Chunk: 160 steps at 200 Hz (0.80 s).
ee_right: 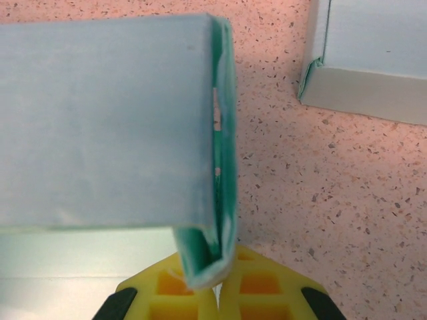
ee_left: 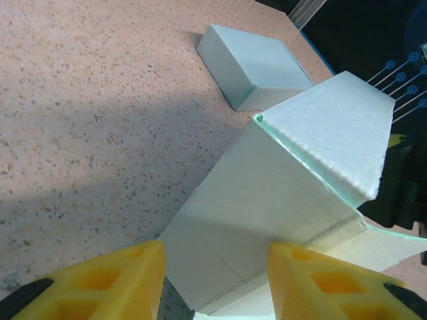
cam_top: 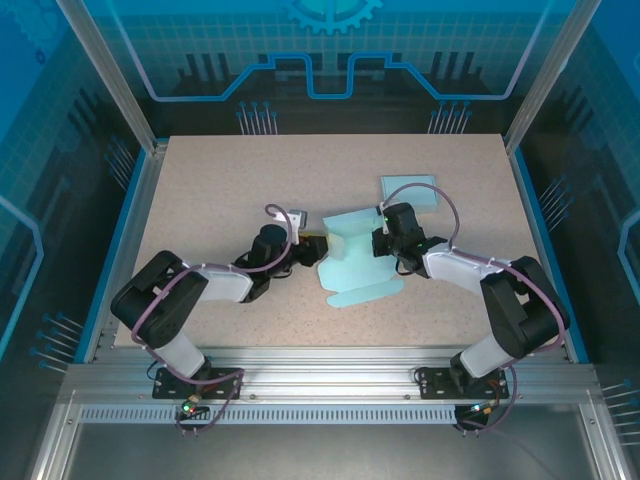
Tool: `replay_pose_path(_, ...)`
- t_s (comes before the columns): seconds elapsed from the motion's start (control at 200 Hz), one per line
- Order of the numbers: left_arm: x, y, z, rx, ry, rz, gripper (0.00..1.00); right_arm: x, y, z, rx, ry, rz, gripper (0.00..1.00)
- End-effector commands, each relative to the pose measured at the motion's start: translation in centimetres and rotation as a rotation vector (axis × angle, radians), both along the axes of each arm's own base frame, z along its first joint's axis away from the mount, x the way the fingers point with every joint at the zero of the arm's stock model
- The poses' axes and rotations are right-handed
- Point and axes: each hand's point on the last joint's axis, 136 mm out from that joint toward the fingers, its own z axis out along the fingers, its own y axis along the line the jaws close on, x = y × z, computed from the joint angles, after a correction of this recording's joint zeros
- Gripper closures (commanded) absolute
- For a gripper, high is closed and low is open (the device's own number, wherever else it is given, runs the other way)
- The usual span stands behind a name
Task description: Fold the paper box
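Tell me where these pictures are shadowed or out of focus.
Top external: even light, faint shadows. Left wrist: a broad soft shadow crosses the table; yellow fingers blur. Right wrist: the paper box is soft near the lens, table speckle sharp.

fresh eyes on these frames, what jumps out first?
A half-folded pale blue paper box sits at the middle of the table between the two arms, one wall standing up. The right gripper has its jaws pinched on a doubled-over wall of it, while the left gripper has its jaws apart either side of a flat flap. A second box, closed-looking, lies beyond, toward the far right.
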Motion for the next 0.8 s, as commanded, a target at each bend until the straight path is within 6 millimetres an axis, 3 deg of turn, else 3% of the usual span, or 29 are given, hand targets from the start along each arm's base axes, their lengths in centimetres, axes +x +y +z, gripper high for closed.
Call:
replay_pose_path(0.0,0.0,-0.5,1.0,0.086,-0.069,-0.032,0.54,0.7,1.4,1.2,0.044,-0.026,0.03,1.0)
replay_pose_path(0.26,-0.8,0.8,0.5,0.191,-0.066,-0.031,0.53,0.7,1.5,1.2,0.045,-0.024,0.032,1.0)
replay_pose_path(0.795,-1.1,1.0,-0.1,0.267,-0.065,-0.062,0.46,0.7,1.9,0.8,0.053,-0.003,0.045,1.0)
